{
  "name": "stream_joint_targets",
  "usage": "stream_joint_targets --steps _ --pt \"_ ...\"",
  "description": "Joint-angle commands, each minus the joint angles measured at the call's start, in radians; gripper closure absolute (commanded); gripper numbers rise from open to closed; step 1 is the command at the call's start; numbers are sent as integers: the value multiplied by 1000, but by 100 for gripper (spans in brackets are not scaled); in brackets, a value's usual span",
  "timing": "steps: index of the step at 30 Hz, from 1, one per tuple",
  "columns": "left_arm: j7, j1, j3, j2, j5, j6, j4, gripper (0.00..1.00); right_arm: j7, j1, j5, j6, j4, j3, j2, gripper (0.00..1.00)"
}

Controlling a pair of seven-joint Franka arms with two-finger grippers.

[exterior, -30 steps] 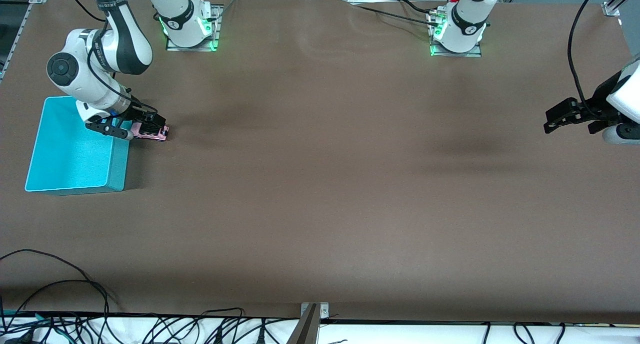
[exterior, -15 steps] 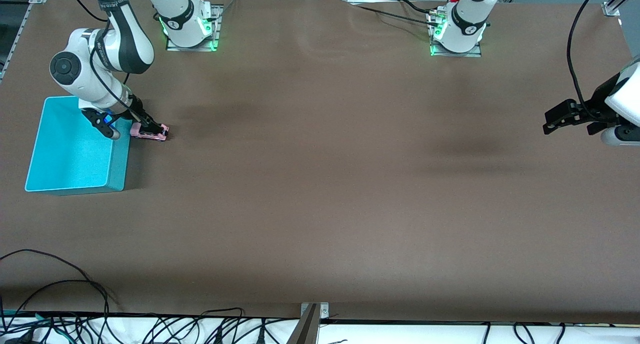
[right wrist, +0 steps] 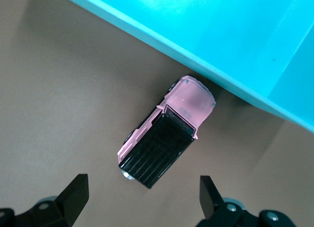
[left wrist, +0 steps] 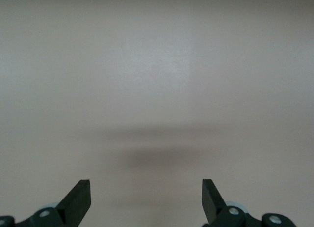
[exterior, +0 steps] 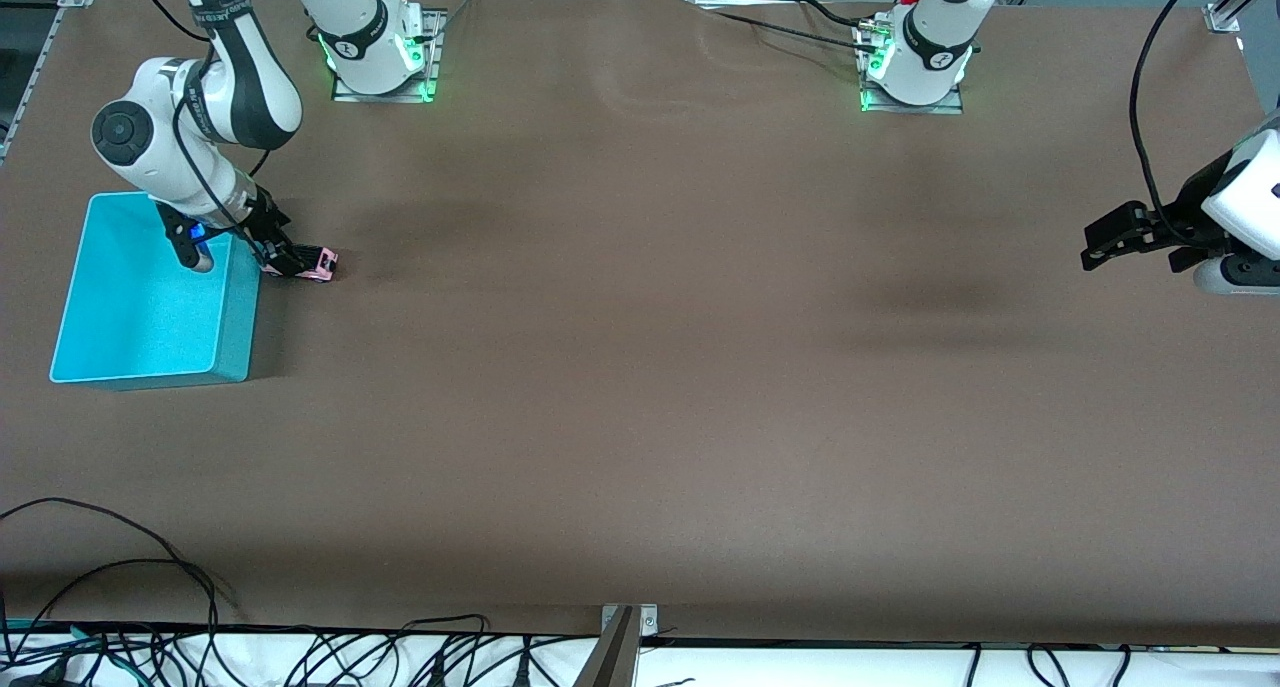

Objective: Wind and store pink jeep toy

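Right tool point(exterior: 283, 258) released over pink jeep toy point(right wrist: 164, 132) beside turquoise bin point(exterior: 232, 317); left tool point(left wrist: 146, 197) released, waiting.

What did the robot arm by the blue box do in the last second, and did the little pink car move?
The right gripper turned its wrist above the pink jeep toy, swinging round toward the turquoise bin; its fingers are open and it has not grabbed the toy. The jeep stayed beside the bin. The left gripper barely moved and waits, open, at its end of the table.
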Motion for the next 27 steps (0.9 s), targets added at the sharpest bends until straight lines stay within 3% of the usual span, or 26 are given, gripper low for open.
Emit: stream_joint_targets --steps 1,10,27 --pt "21 -7 5 14 -19 -7 32 0 31 -5 -17 103 -54 -9 18 0" --pt "21 -18 5 14 -17 -7 32 0 88 -5 -15 153 -59 -42 38 0" --pt "21 -29 5 14 -16 -7 42 0 128 -7 -15 232 -58 -43 106 0"
